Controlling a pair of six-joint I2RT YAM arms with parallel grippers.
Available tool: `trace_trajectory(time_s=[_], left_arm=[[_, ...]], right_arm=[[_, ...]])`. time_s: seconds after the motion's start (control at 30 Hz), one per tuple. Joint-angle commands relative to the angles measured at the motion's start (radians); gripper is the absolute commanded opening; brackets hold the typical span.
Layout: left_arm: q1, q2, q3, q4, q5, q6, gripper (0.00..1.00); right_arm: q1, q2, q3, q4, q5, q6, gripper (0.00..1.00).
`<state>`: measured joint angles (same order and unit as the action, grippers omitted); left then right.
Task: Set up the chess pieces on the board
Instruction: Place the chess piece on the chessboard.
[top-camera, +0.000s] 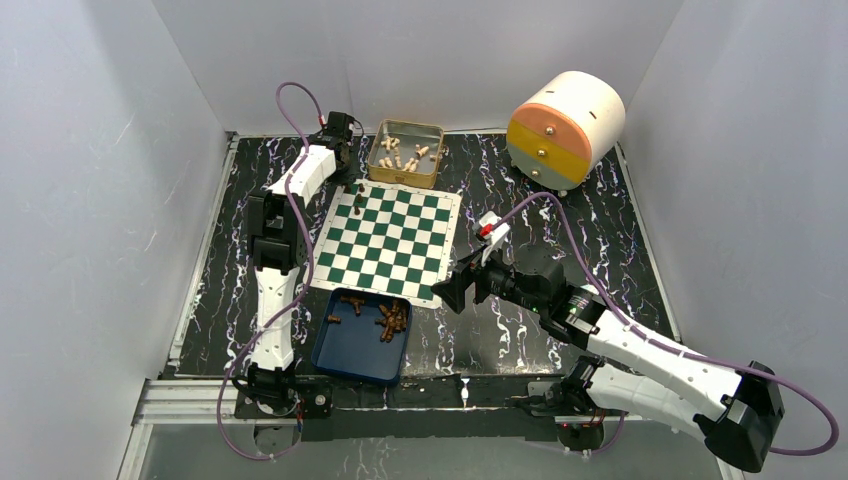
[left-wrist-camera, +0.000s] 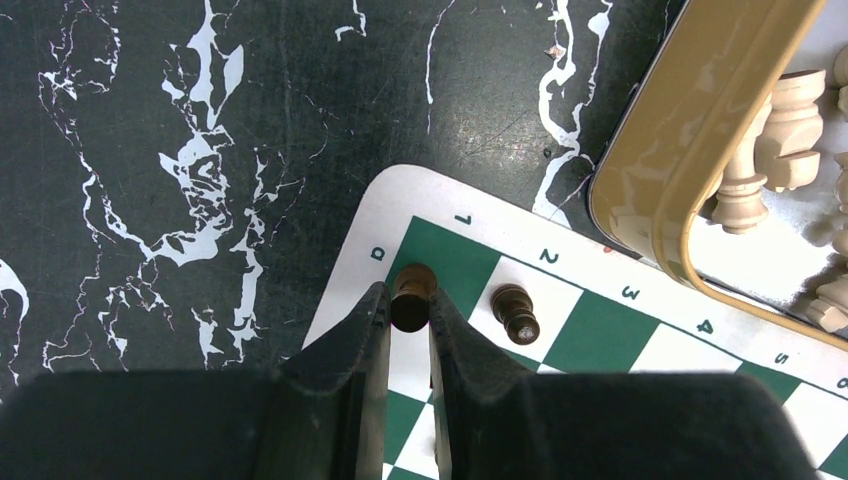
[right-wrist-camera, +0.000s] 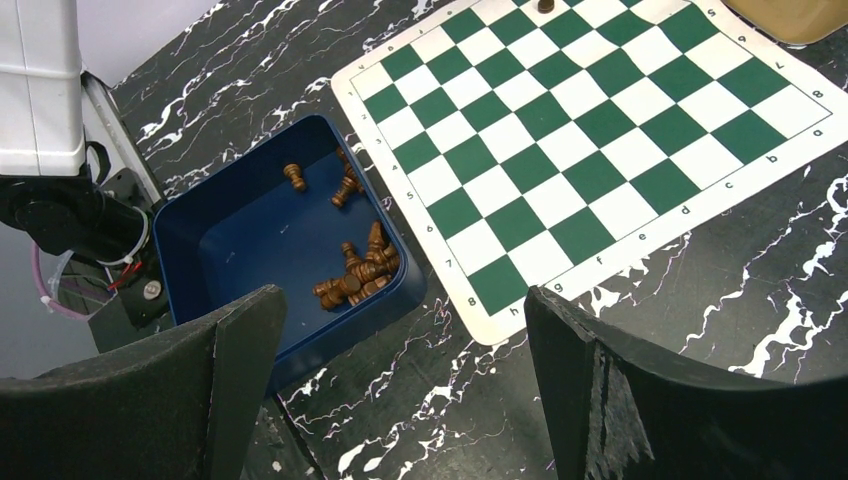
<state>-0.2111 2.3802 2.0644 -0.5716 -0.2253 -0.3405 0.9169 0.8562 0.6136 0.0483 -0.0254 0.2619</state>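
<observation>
The green-and-white board (top-camera: 388, 240) lies mid-table. My left gripper (left-wrist-camera: 408, 308) is shut on a dark-brown chess piece (left-wrist-camera: 412, 296) over the board's far-left corner square (left-wrist-camera: 450, 262), by the "a" and "1" marks. A second dark piece (left-wrist-camera: 516, 313) stands on the neighbouring white square, also seen from above (top-camera: 357, 205). Several more dark pieces (top-camera: 392, 318) lie in the blue tray (top-camera: 345, 350); they also show in the right wrist view (right-wrist-camera: 358, 272). My right gripper (right-wrist-camera: 400, 385) is open and empty above the table by the board's near-right corner (right-wrist-camera: 500, 318).
A gold tin (top-camera: 406, 153) with cream-white pieces stands just beyond the board; its rim (left-wrist-camera: 700, 150) is close to my left gripper. A round white, orange and yellow drawer unit (top-camera: 565, 128) sits at the back right. White walls enclose the table.
</observation>
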Motion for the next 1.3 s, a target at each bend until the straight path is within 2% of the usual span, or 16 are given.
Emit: trace_trajectory(time_s=[0.0, 0.9, 1.27], left_arm=[[-0.002, -0.002, 0.037, -0.008, 0.002, 0.006, 0.13], [-0.004, -0.007, 0.061, -0.012, 0.014, 0.003, 0.14], [-0.005, 0.014, 0.054, -0.013, 0.021, 0.006, 0.19]], right_arm=[[0.003, -0.022, 0.030, 0.036, 0.019, -0.008, 0.99], [0.003, -0.025, 0.019, 0.044, 0.020, -0.022, 0.99], [0.004, -0.027, 0.035, 0.033, 0.020, -0.029, 0.99]])
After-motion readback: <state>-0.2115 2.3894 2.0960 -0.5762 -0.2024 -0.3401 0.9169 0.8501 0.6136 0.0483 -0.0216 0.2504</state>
